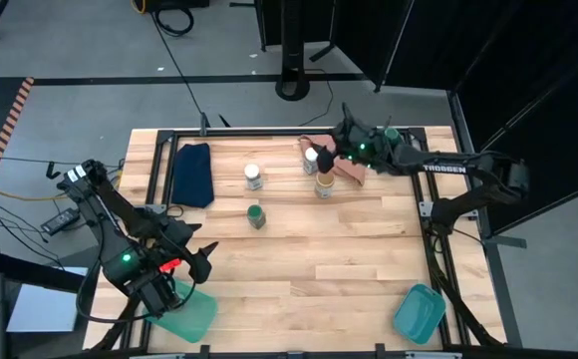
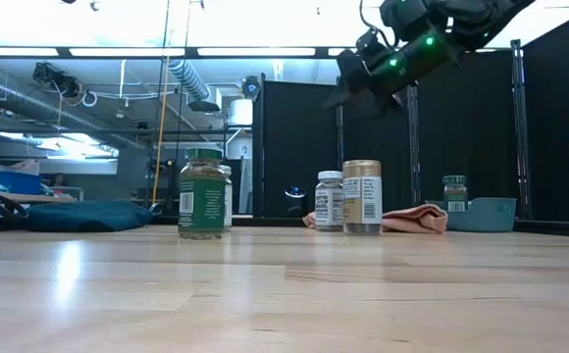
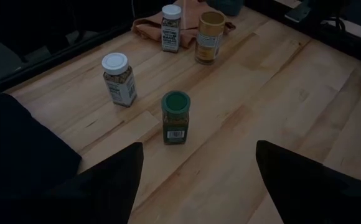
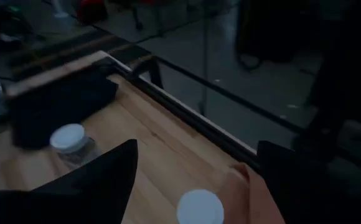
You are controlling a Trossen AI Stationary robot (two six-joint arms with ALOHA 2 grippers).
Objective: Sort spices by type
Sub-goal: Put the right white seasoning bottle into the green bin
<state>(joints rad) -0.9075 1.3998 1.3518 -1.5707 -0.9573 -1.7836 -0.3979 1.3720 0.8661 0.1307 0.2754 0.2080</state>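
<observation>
Four spice jars stand upright on their bases on the wooden table (image 1: 349, 259): a white-lidded one (image 1: 254, 177), a green-lidded one (image 1: 256, 215), a second white-lidded one (image 1: 311, 158) and a tan-lidded one (image 1: 323, 184). The last two are beside a pink cloth (image 1: 347, 170). Another green-lidded jar (image 2: 454, 193) shows in the low view in a teal bin (image 2: 489, 213). My right gripper (image 1: 331, 148) (image 2: 351, 90) hangs open, high above the far pair of jars, with nothing in it (image 4: 196, 180). My left gripper (image 1: 204, 257) stands open near the front left, pointing at the green-lidded jar (image 3: 176, 117).
A folded dark blue cloth (image 1: 193, 175) lies at the far left. Teal bins sit at the near left (image 1: 187, 311) and near right (image 1: 419, 312) corners. A black frame rail (image 1: 269, 133) runs along the far edge. Bare wood spreads across the middle and near side.
</observation>
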